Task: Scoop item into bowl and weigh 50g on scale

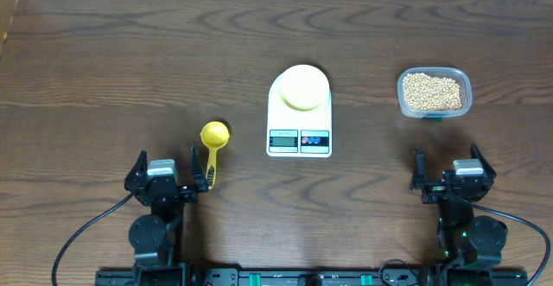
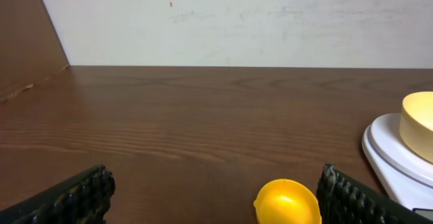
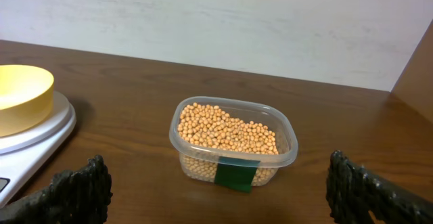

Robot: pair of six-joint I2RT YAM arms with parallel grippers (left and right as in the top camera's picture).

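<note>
A: How many arms are seen, and how are their fingers set?

B: Two are counted. The left gripper (image 1: 167,167) is found at the near left edge of the table (image 1: 104,70), the right gripper (image 1: 449,170) at the near right. On each, the two fingers are spread wide and nothing is gripped between them.

A: Where is the scale placed?

B: One scale (image 1: 298,126) is laid at the middle of the table, between the two arms and farther out. One display (image 1: 282,138) and two buttons (image 1: 314,138) are seen along its near edge.

A: And the bowl?

B: One bowl (image 1: 302,87), pale yellow, is set upright on the far part of the scale's platform, within its outline.

A: Where are the beans kept?

B: The beans (image 1: 434,91) are too many to be counted. All that are seen are held in one clear tub (image 3: 292,148), which is stood to the right of the scale, apart from it, and straight out from the right gripper. One strip of green tape (image 3: 234,173) is stuck on the tub's near wall.

A: Is any tool noted?

B: One yellow scoop (image 1: 212,148) is laid flat to the left of the scale, its cup toward the far side and its handle pointed back toward the near edge. The handle's end is found just beside the right-hand finger of the left gripper; whether it is touched cannot be told.
</note>
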